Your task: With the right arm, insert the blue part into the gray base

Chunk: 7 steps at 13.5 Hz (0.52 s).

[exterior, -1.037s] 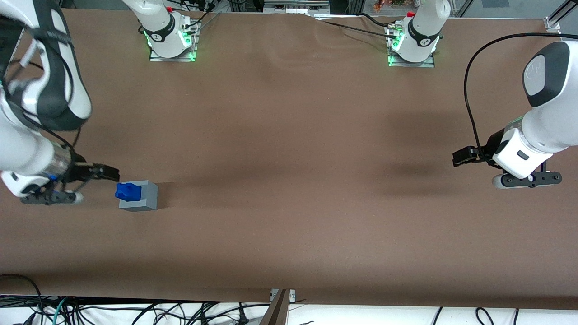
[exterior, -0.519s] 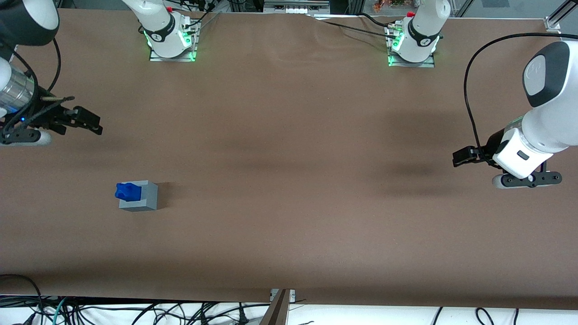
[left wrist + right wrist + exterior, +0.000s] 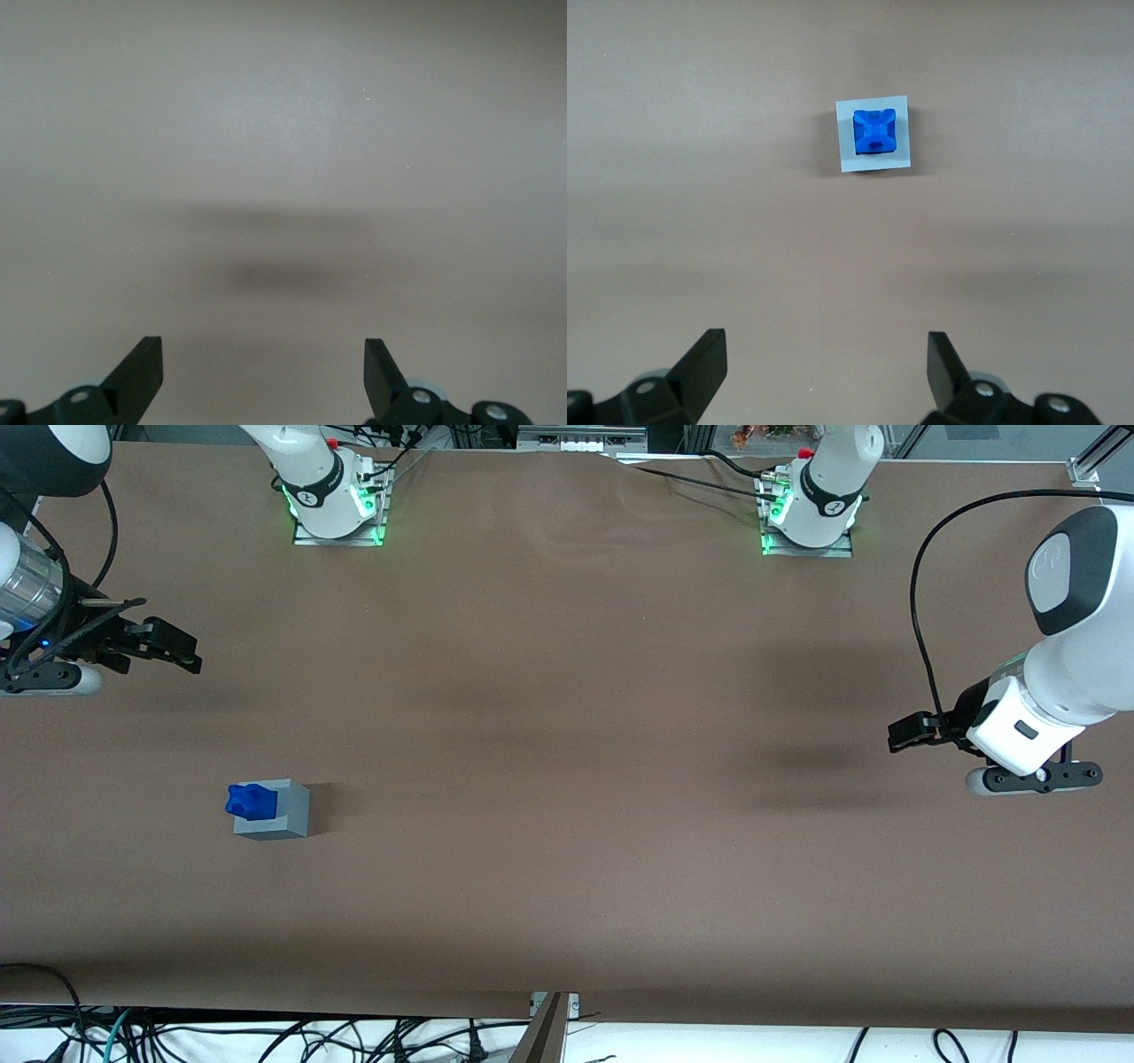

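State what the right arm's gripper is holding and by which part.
Nothing. The right arm's gripper hangs open and empty, raised away from the small bright-blue plastic block, which sits in the light-gray plastic cube.

The blue part (image 3: 251,801) sits upright in the gray base (image 3: 282,815), on the brown table.

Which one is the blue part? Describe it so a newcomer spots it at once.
Start at the brown table and go toward the working arm's end, where a light-gray cube, the gray base, stands alone. The blue part sits in its top, nearer the front camera than the gripper, whose fingers are open and empty. It is the only bright-blue, lumpy piece there.
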Tool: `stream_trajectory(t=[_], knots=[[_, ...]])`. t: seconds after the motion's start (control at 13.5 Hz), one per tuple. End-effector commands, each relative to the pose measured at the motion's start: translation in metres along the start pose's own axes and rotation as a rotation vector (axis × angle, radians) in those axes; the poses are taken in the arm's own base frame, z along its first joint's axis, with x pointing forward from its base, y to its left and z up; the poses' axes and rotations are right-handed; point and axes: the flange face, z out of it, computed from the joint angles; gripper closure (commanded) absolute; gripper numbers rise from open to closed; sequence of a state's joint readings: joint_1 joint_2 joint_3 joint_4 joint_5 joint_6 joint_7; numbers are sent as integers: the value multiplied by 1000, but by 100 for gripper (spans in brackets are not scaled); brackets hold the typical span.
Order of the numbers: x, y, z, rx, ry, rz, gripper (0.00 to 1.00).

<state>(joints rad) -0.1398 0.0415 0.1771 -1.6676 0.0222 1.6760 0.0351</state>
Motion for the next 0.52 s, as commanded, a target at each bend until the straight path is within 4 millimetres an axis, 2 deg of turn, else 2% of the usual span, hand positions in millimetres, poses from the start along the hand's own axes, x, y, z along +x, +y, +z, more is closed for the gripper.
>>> stream_trajectory(t=[0.0, 0.44], knots=[[-4, -4, -9, 16, -7, -1, 0], [-5, -5, -15, 13, 3, -25, 1]])
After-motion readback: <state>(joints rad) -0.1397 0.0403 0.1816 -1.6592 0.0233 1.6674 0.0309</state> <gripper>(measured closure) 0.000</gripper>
